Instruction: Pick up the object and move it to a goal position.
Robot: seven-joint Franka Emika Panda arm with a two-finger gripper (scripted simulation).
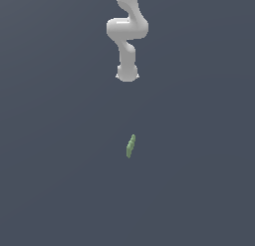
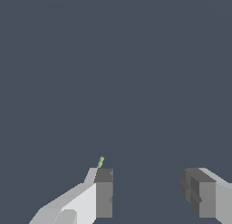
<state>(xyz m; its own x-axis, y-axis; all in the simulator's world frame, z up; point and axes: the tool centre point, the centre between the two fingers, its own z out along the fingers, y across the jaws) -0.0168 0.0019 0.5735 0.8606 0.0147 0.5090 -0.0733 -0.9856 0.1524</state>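
Since nothing is gripped yet, the pincer [image 2: 147, 193] is held wide open and empty, well apart from the object [image 1: 130, 146], which lies alone on the counter [image 1: 60, 180], ready for an approach

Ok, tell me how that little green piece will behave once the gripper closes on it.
The green piece is slender and tapered, so it may roll or pivot if nudged. It looks tiny beside the open gripper, so probably light. Its slightly bumpy surface might help the fingers hold it; stiffness cannot be told.
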